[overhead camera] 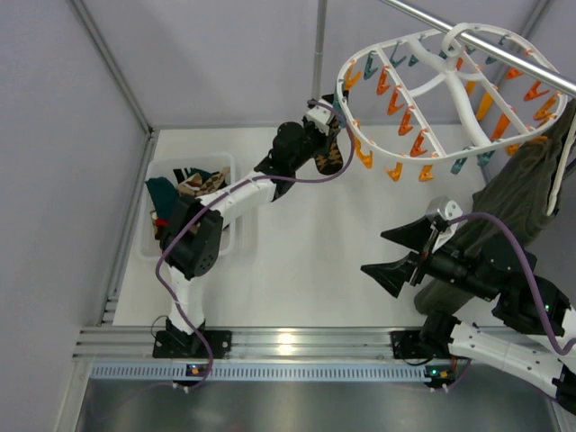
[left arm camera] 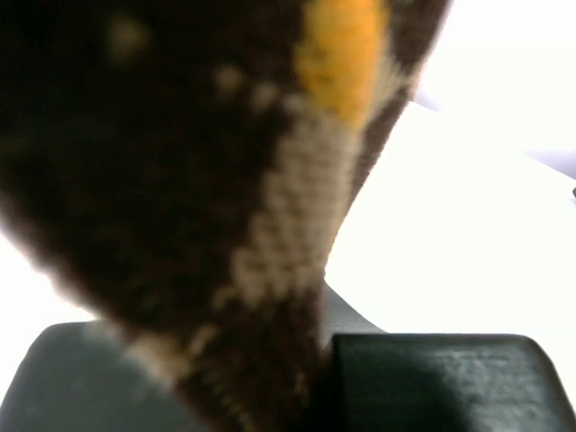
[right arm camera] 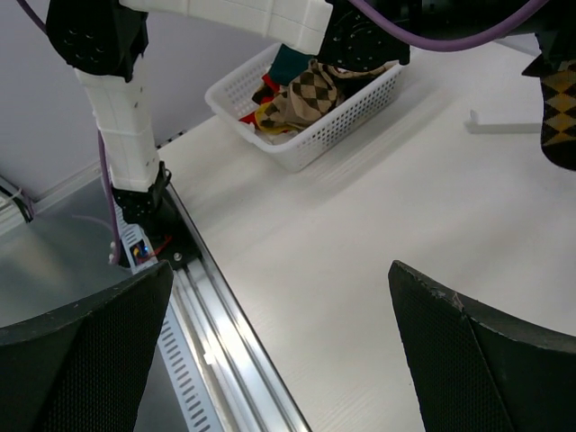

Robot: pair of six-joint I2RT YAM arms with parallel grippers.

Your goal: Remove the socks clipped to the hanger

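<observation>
The white oval hanger (overhead camera: 432, 90) hangs from a metal rail at the upper right, with orange and teal clips dangling from it. A brown-and-yellow argyle sock (overhead camera: 329, 155) hangs below its left rim. My left gripper (overhead camera: 317, 135) is raised to this sock and shut on it. In the left wrist view the sock (left arm camera: 225, 180) covers about half the frame, and its lower part is pinched in the gripper (left arm camera: 315, 387) between the dark fingers (left arm camera: 450, 378). My right gripper (overhead camera: 396, 252) hovers open and empty over the table. The right wrist view shows it (right arm camera: 279, 360) and the sock (right arm camera: 558, 117) at the right edge.
A white basket (overhead camera: 193, 162) at the left holds several loose socks (overhead camera: 193, 184), also seen in the basket (right arm camera: 333, 135) in the right wrist view. A large dark green garment (overhead camera: 522, 198) hangs at the right, above my right arm. The metal rail (overhead camera: 486, 40) crosses the top right.
</observation>
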